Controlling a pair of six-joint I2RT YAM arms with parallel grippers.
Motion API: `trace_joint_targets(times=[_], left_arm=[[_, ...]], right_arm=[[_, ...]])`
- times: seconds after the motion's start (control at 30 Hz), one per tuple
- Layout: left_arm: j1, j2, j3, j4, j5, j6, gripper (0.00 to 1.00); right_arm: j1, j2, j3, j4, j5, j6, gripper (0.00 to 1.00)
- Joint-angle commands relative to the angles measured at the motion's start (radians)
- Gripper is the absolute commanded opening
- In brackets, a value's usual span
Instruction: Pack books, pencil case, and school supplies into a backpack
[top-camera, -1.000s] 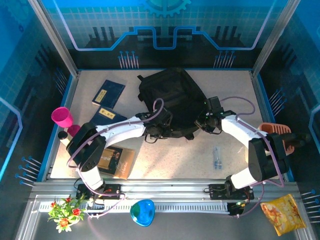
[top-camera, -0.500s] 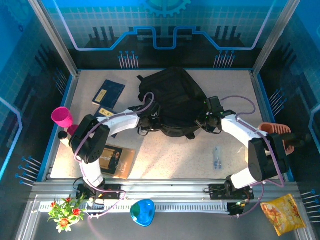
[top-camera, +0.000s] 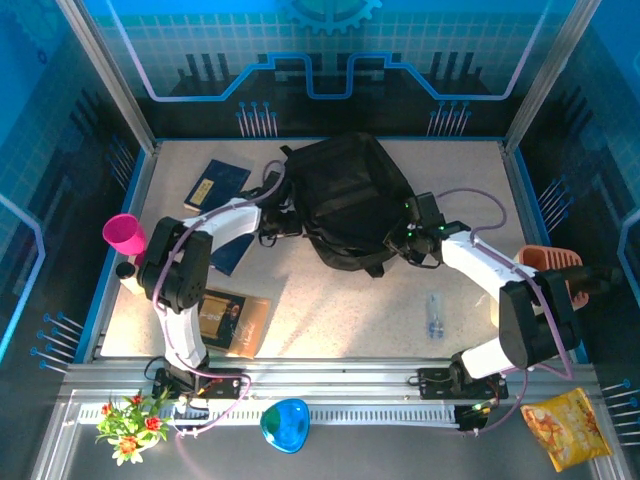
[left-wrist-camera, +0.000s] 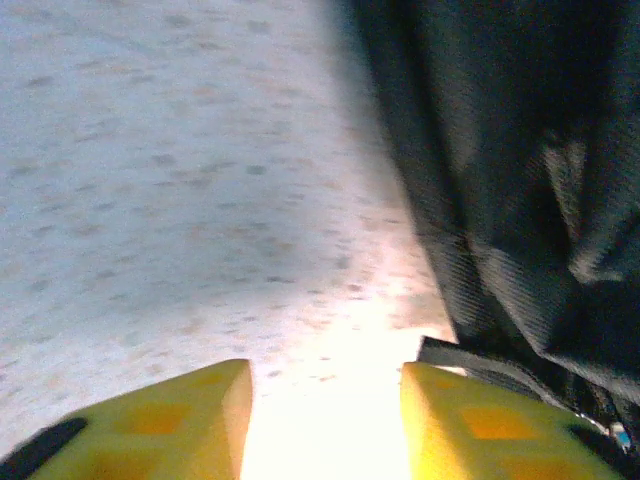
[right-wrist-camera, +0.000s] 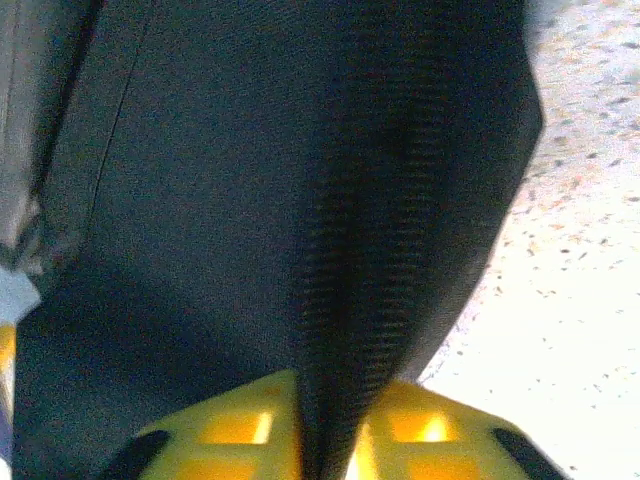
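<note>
The large black soft fabric backpack (top-camera: 345, 195) sits slumped at the far middle of the pale speckled table (top-camera: 330, 310). The right gripper (right-wrist-camera: 328, 440) is pinched on a ridge of its fabric. The left gripper (left-wrist-camera: 325, 420) hangs just beside the bag's left edge, fingers apart and empty. A thin navy blue book with a gold label (top-camera: 216, 185) and a black-and-tan flat book (top-camera: 232, 320) lie on the left, apart from the bag. My worry is that with only one side held, a pull would drag or bunch the limp bag rather than open it. The narrow fold could also slip free.

Pink cup (top-camera: 123, 233), yellow snack bag (top-camera: 571, 424)
</note>
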Motion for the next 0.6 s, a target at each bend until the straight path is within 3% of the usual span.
trace_joint_targets(times=[0.0,0.1,0.27,0.4,0.57], left_arm=[[0.004,-0.154,-0.062,-0.122,-0.056,-0.053,0.59],[0.006,-0.283,-0.168,-0.190,-0.097,-0.119,0.70],[0.006,-0.479,-0.363,-0.293,-0.186,-0.232,0.83],[0.010,-0.590,-0.494,-0.339,-0.221,-0.330,0.86],[0.011,-0.613,-0.586,-0.286,-0.191,-0.382,0.86]], right_arm=[[0.041,-0.015,0.045,-0.045,0.028,-0.063,0.39],[0.045,-0.070,0.058,-0.088,0.086,-0.131,0.63],[0.051,-0.117,0.134,-0.193,0.161,-0.283,0.82],[0.059,-0.105,0.174,-0.217,0.168,-0.337,0.88],[0.081,-0.077,0.188,-0.183,0.148,-0.330,0.88]])
